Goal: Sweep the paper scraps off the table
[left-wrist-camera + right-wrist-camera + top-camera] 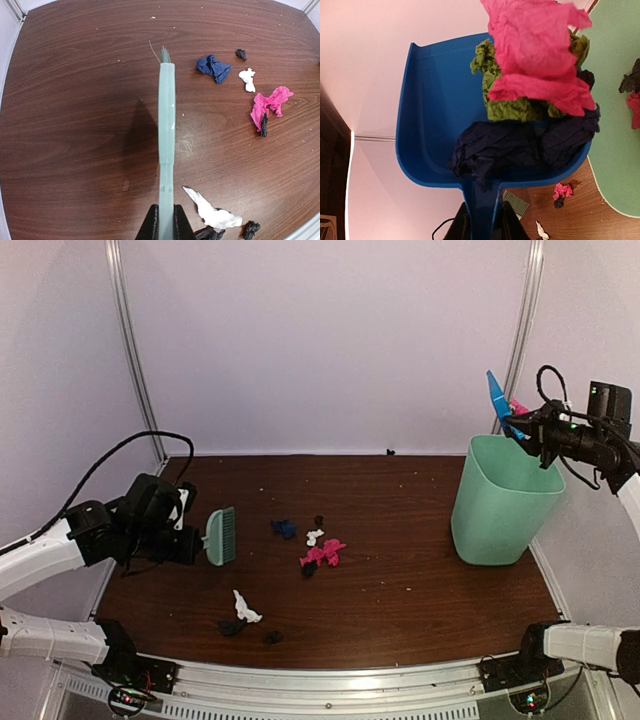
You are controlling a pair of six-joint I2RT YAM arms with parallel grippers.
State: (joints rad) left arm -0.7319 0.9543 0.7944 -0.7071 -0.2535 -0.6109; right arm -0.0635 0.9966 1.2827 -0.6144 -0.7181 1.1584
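— Where do the scraps (323, 555) lie?
— Crumpled on the dark wooden table (420, 590): a pink wad, a blue wad (284, 528) and a white bit (314, 537) mid-table; a white strip (245, 608) and two black wads (232, 626) towards the front edge, left of centre.

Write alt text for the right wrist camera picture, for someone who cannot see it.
A blue dustpan, gripped by its handle in the right gripper, carries crumpled pink, green and dark blue paper scraps next to a mint-green bin. A few more scraps lie on the brown table below.
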